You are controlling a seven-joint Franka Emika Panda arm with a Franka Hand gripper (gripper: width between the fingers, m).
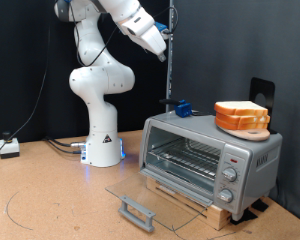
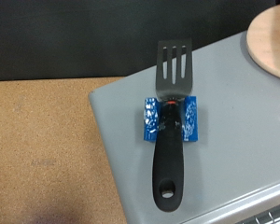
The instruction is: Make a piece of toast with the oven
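While door lies dropped open, oven [image 1: 210,152] runs lengthwise across exterior view | bread [image 1: 242,116] on top | jaws [image 1: 162,45]: cannot tell

Silver-grey oven [image 1: 210,160]; black spatula [image 2: 170,112]

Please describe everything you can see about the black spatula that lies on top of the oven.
The spatula is black and looks like plastic. It has a slotted flat blade, a small red dot at the neck, and a thick handle with a hanging hole at its end. A shiny blue holder wraps around its middle. It rests in the holder on the grey top of the oven, near the edge away from the knobs. Nothing grips it.
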